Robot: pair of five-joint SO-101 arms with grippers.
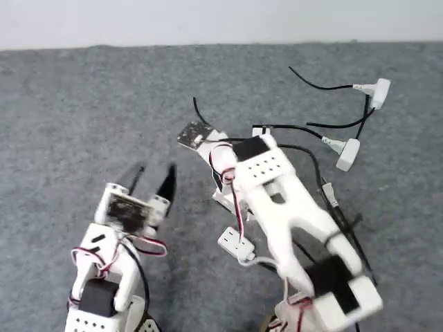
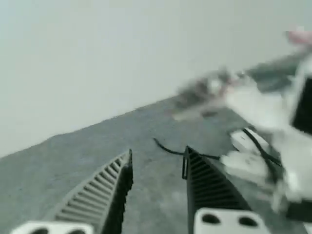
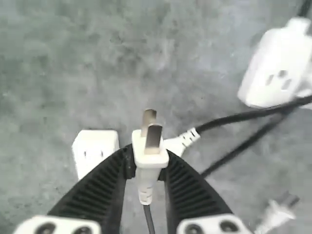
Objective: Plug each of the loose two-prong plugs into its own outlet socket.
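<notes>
Grey felt-like table cover [image 1: 69,104], pale plain wall [image 1: 208,21] along its far edge

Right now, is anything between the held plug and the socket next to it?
Nothing visible: the plug in the right end effector has the socket close beside it, on the carpet.

grey carpeted table surface [image 1: 83,104], plain pale wall [image 1: 208,21] behind, soft even light
</notes>
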